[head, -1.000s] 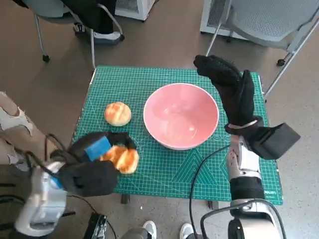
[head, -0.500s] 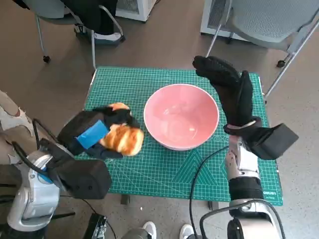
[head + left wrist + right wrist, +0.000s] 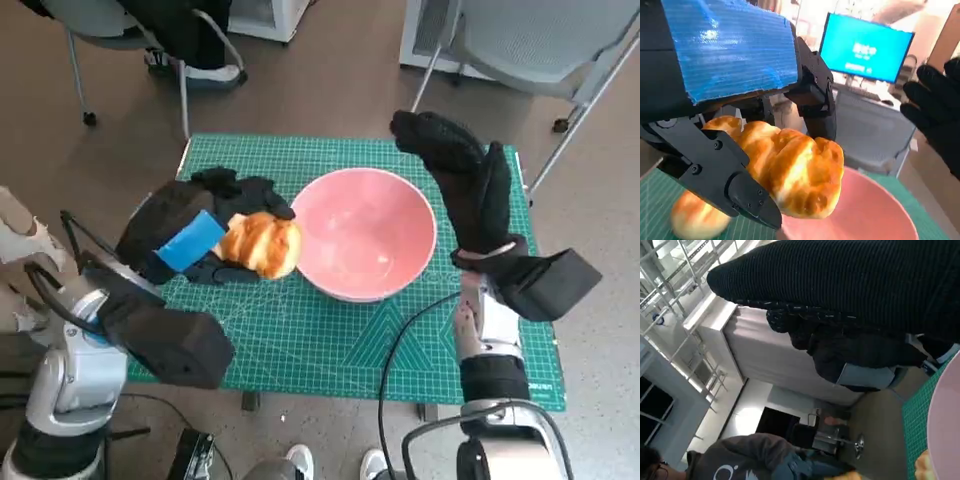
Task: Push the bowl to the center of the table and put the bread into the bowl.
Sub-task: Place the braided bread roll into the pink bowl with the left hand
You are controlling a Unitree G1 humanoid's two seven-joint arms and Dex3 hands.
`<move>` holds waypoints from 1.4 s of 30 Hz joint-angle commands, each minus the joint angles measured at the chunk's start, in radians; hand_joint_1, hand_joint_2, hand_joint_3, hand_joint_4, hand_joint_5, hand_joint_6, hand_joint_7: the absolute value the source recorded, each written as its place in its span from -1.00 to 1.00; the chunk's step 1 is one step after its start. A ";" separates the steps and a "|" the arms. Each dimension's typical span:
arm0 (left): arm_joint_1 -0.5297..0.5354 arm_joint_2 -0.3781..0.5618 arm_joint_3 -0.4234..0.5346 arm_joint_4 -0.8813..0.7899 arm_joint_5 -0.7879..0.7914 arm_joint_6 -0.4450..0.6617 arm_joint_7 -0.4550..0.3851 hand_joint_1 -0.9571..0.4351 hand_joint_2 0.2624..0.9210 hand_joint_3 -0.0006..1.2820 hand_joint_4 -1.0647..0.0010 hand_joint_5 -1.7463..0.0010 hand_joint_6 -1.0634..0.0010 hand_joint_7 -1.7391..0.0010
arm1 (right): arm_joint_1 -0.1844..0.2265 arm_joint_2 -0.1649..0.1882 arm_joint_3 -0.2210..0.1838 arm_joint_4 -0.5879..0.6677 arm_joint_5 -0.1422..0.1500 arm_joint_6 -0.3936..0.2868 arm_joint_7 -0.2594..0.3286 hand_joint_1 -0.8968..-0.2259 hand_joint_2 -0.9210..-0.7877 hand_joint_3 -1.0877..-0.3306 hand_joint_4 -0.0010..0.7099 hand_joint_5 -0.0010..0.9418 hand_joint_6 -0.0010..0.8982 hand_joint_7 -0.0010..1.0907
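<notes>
The pink bowl (image 3: 365,235) stands on the green cutting mat (image 3: 330,340), slightly right of the table's middle. My left hand (image 3: 195,235) grips a golden bread loaf (image 3: 262,245) just left of the bowl's rim, raised off the mat. In the left wrist view the loaf (image 3: 790,170) sits between the black fingers (image 3: 715,170), with the bowl (image 3: 865,215) beyond it. A second, round bun (image 3: 695,220) lies blurred on the mat below the hand; the head view hides it. My right hand (image 3: 465,180) holds nothing, fingers stretched along the bowl's right side.
Chairs (image 3: 540,40) stand behind the table, one at each back corner. A person's leg (image 3: 20,235) shows at the left edge, and a person (image 3: 740,460) appears in the right wrist view. Cables hang at the table's front edge (image 3: 400,370).
My left hand has lifted the loaf from the mat's front left and carried it back and right to the bowl's left rim, covering the round bun. The right hand has stayed put.
</notes>
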 commanded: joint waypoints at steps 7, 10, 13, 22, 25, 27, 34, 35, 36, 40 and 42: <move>-0.164 -0.107 -0.085 0.238 0.053 -0.111 0.143 0.38 0.94 -0.96 -0.45 -0.30 -0.37 -0.15 | 0.029 0.003 -0.011 0.002 0.001 -0.006 -0.005 -0.30 -1.00 -0.36 -0.42 -1.00 -0.74 -0.40; -0.219 -0.138 -0.113 0.353 0.071 -0.161 0.197 0.38 0.98 -0.97 -0.42 -0.31 -0.33 -0.18 | 0.032 0.003 -0.013 0.005 0.001 -0.009 -0.005 -0.31 -1.00 -0.36 -0.42 -1.00 -0.74 -0.39; -0.273 -0.169 -0.138 0.469 0.082 -0.204 0.242 0.38 0.99 -0.96 -0.40 -0.30 -0.28 -0.24 | 0.033 0.002 -0.016 0.008 0.004 -0.009 -0.003 -0.31 -1.00 -0.36 -0.43 -1.00 -0.74 -0.39; -0.396 -0.252 -0.205 0.712 0.099 -0.253 0.290 0.38 1.00 -0.92 -0.36 -0.28 -0.19 -0.34 | 0.048 0.007 -0.021 -0.007 0.008 -0.002 -0.006 -0.32 -1.00 -0.34 -0.43 -1.00 -0.76 -0.37; -0.409 -0.260 -0.218 0.742 0.100 -0.262 0.291 0.38 1.00 -0.92 -0.37 -0.28 -0.17 -0.36 | 0.053 0.007 -0.022 -0.015 0.010 0.003 -0.007 -0.33 -1.00 -0.33 -0.43 -1.00 -0.77 -0.36; -0.414 -0.265 -0.224 0.757 0.102 -0.267 0.290 0.38 1.00 -0.92 -0.37 -0.27 -0.17 -0.37 | 0.056 0.007 -0.023 -0.023 0.011 0.007 -0.008 -0.33 -1.00 -0.32 -0.43 -1.00 -0.77 -0.36; -0.424 -0.289 -0.237 0.803 0.101 -0.274 0.288 0.38 1.00 -0.92 -0.39 -0.25 -0.15 -0.38 | 0.069 0.006 -0.026 -0.048 0.009 0.021 -0.020 -0.33 -1.00 -0.29 -0.43 -1.00 -0.75 -0.33; -0.425 -0.291 -0.237 0.806 0.100 -0.275 0.287 0.38 1.00 -0.92 -0.39 -0.26 -0.15 -0.37 | 0.069 0.007 -0.026 -0.049 0.009 0.023 -0.022 -0.34 -1.00 -0.29 -0.43 -0.99 -0.75 -0.33; -0.424 -0.293 -0.237 0.808 0.098 -0.275 0.285 0.38 1.00 -0.92 -0.39 -0.26 -0.15 -0.37 | 0.071 0.007 -0.026 -0.053 0.008 0.025 -0.025 -0.34 -1.00 -0.28 -0.42 -0.99 -0.75 -0.32; -0.423 -0.296 -0.237 0.818 0.097 -0.281 0.283 0.38 1.00 -0.92 -0.40 -0.27 -0.15 -0.36 | 0.076 0.009 -0.023 -0.063 0.007 0.031 -0.032 -0.35 -1.00 -0.27 -0.42 -0.99 -0.75 -0.31; -0.423 -0.296 -0.237 0.823 0.096 -0.285 0.282 0.38 1.00 -0.92 -0.40 -0.27 -0.15 -0.36 | 0.079 0.009 -0.023 -0.067 0.006 0.033 -0.034 -0.35 -1.00 -0.27 -0.42 -0.99 -0.74 -0.31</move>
